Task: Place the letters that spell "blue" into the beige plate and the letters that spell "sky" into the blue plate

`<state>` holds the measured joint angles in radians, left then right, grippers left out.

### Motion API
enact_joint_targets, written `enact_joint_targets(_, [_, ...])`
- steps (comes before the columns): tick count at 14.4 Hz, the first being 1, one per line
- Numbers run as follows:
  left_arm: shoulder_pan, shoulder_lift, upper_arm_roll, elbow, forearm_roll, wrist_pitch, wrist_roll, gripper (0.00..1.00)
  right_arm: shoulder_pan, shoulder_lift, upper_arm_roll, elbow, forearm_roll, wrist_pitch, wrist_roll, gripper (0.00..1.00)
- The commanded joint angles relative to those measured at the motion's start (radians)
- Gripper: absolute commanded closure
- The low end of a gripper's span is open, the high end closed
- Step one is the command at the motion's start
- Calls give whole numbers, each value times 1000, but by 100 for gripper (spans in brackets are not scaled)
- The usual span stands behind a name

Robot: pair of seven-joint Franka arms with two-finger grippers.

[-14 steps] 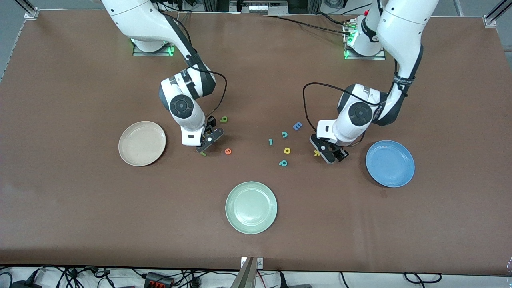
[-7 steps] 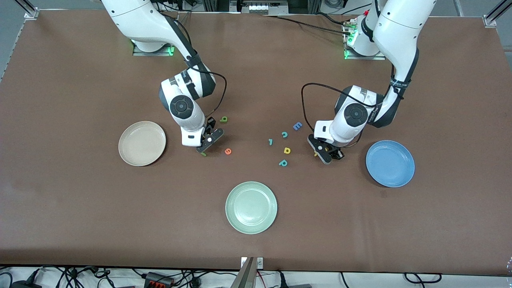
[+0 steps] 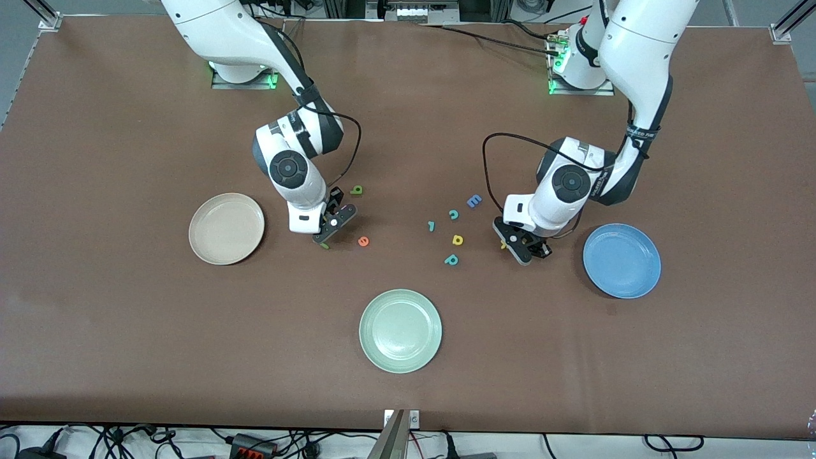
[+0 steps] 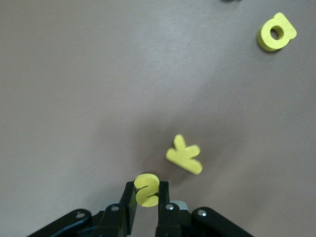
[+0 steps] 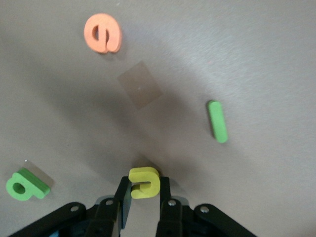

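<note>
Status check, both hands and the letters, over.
Left hand shut on yellow s, k beside it. Right hand gripping yellow u. Beige plate and blue plate empty. Nothing blocking.

2 white Franka arms show dark grey joint bands and round black wrist caps. Black cables loop off each wrist. The left gripper (image 3: 524,250) and right gripper (image 3: 331,231) are black, screws visible.
</note>
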<state>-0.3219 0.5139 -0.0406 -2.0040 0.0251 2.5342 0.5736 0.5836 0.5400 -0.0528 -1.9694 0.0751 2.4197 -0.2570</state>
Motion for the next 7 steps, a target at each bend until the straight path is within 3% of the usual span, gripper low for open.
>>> enact_joint_targets(1, [78, -70, 8, 75, 16, -222, 20, 90, -14, -60, -36, 11, 9, -74, 18, 88])
enact_joint_targets(4, [148, -72, 11, 143, 18, -394, 19, 89, -14, -81, -151, 12, 6, -111, 22, 88])
enact_joint_targets(7, [256, -48, 11, 137, 18, -404, 20, 89, -13, -90, -251, 12, 5, -164, 22, 88])
